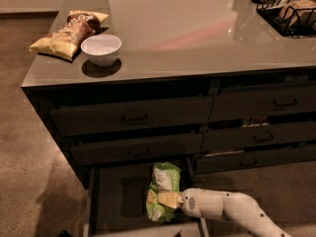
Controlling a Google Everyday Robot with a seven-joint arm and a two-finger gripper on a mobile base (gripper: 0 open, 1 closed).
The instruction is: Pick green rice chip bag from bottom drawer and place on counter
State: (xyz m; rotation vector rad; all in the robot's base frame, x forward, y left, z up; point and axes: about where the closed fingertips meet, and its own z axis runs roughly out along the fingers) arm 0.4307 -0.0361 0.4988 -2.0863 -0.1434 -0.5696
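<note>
Gripper (167, 200) sat low at the frame's bottom edge, over the open bottom drawer (114, 201), reaching in from the right on a white arm (232, 212). Fingers were clamped on the green rice chip bag (167, 177), pinching its lower half. Bag stood roughly upright along the drawer's right side; could not tell whether its lower end touched the drawer floor. Counter (197, 43) above carried a white bowl (101, 49) just beside a yellow-and-brown chip bag (66, 31) at the left end, and a black wire basket (289, 11) at the far right corner.
</note>
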